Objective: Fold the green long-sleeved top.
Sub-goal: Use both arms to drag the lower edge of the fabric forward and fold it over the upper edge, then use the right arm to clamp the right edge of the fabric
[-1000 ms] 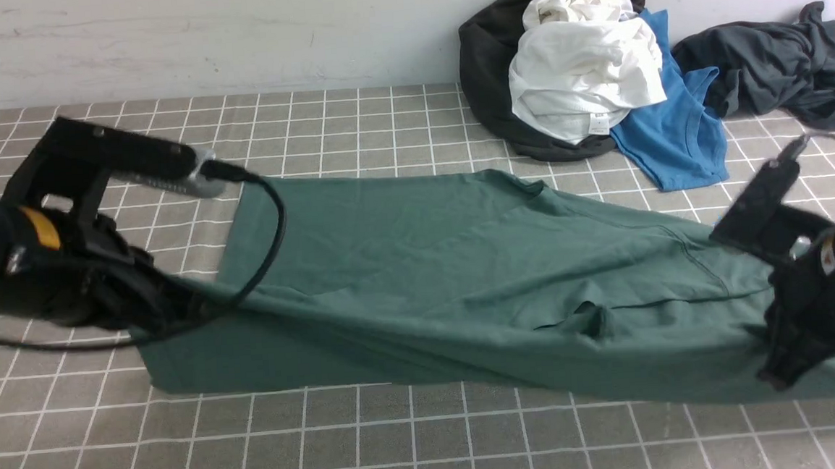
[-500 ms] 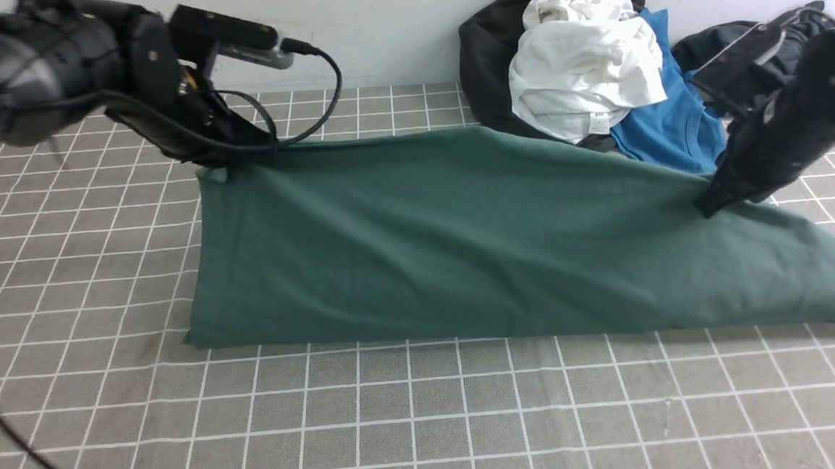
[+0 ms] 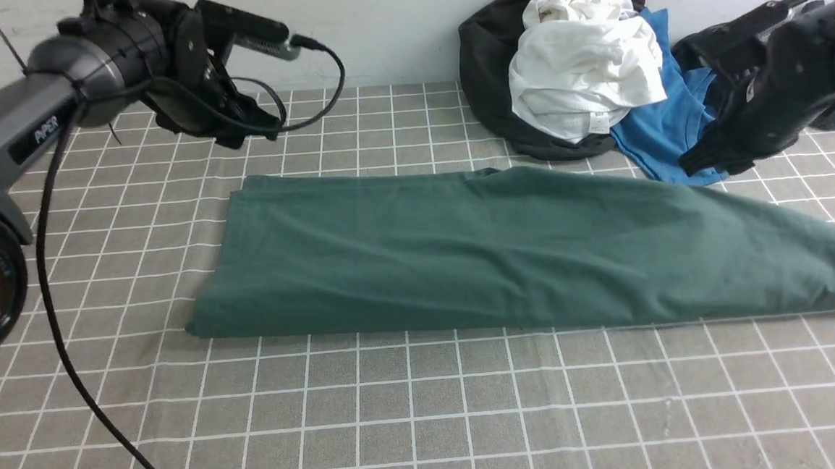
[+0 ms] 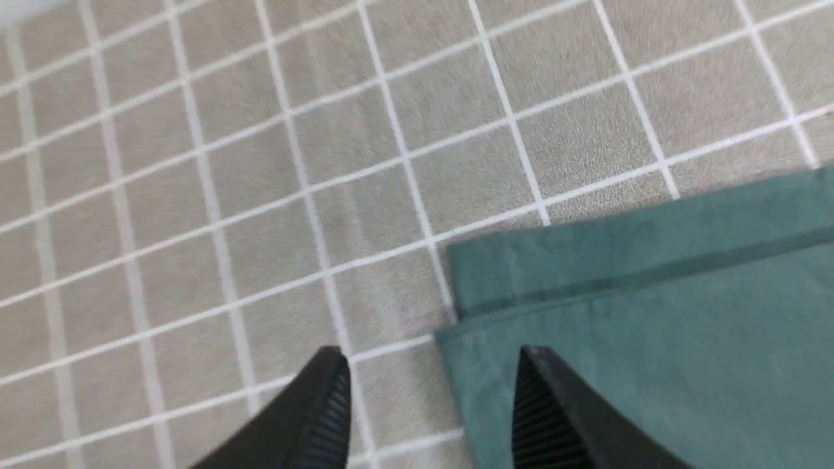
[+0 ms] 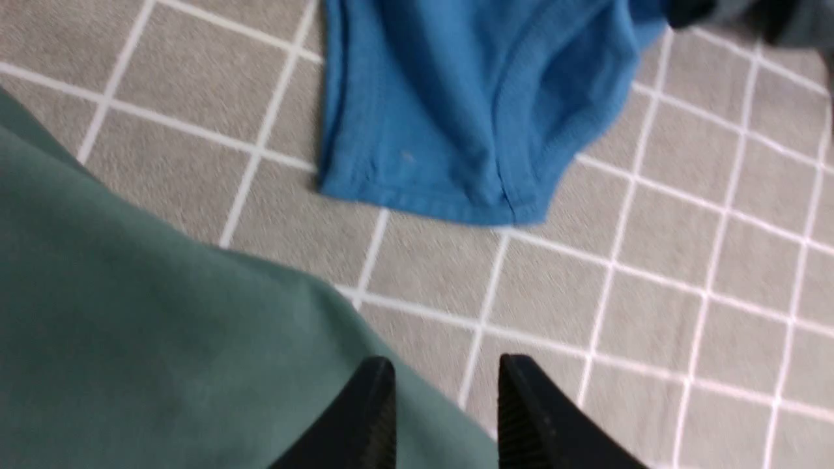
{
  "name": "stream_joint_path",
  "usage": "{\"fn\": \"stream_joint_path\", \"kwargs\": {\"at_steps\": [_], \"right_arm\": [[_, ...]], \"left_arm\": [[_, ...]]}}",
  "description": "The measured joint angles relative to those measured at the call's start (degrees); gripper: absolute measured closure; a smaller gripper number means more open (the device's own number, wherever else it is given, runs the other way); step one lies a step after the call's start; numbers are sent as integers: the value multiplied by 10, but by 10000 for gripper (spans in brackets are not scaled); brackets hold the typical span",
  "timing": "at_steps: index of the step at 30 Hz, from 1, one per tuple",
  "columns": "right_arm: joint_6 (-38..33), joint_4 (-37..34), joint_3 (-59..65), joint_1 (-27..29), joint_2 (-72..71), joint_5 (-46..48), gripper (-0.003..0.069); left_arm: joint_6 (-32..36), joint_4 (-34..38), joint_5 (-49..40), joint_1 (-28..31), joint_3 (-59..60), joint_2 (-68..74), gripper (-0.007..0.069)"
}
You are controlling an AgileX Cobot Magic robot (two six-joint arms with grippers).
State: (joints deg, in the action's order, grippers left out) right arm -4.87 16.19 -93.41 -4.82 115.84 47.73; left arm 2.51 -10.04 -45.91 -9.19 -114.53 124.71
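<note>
Two arms raised, neither touching fabric. The left gripper (image 3: 257,127) hovers above the far left corner of the garment; in its wrist view the jaws stand spread (image 4: 430,365), nothing between them. The dark forest-green cotton long-sleeved top (image 3: 520,250) lies folded lengthwise as a long band across the middle of the grey checked tablecloth (image 3: 428,408), with a lower layer's hem showing at that corner. At the wall: crumpled white garment (image 3: 581,72) on a black one, bright blue T-shirt (image 3: 672,132), dark charcoal-grey garment (image 3: 776,53). The right gripper (image 3: 696,163) hovers over the top's far right edge, near the blue hem, jaws parted (image 5: 446,368), empty.
</note>
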Motion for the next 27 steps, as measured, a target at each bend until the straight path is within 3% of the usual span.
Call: {"fn": "stream_joint_path", "kwargs": {"at_steps": [2,6,10,15,17,22,27], "right_arm": [[7,-4,-1,4,-15,41,426],[-24,-98,36,61,-33,123,454],[-49,-173,103,124,-4,81,491],[-20,-162,115,175,19,0,485],[-2,-155,99,184,19,-3,464],[28,-151,37,194,15,50,310],[28,-182,32,194,23,112,194]], "left_arm": [[5,1,-22,0,0,-25,331],[47,46,-82,1,15,-142,466],[109,150,-79,1,97,-262,593],[200,296,-22,0,281,-422,632],[223,314,8,0,336,-466,632],[239,315,117,1,489,-612,632],[226,287,82,2,574,-714,632]]}}
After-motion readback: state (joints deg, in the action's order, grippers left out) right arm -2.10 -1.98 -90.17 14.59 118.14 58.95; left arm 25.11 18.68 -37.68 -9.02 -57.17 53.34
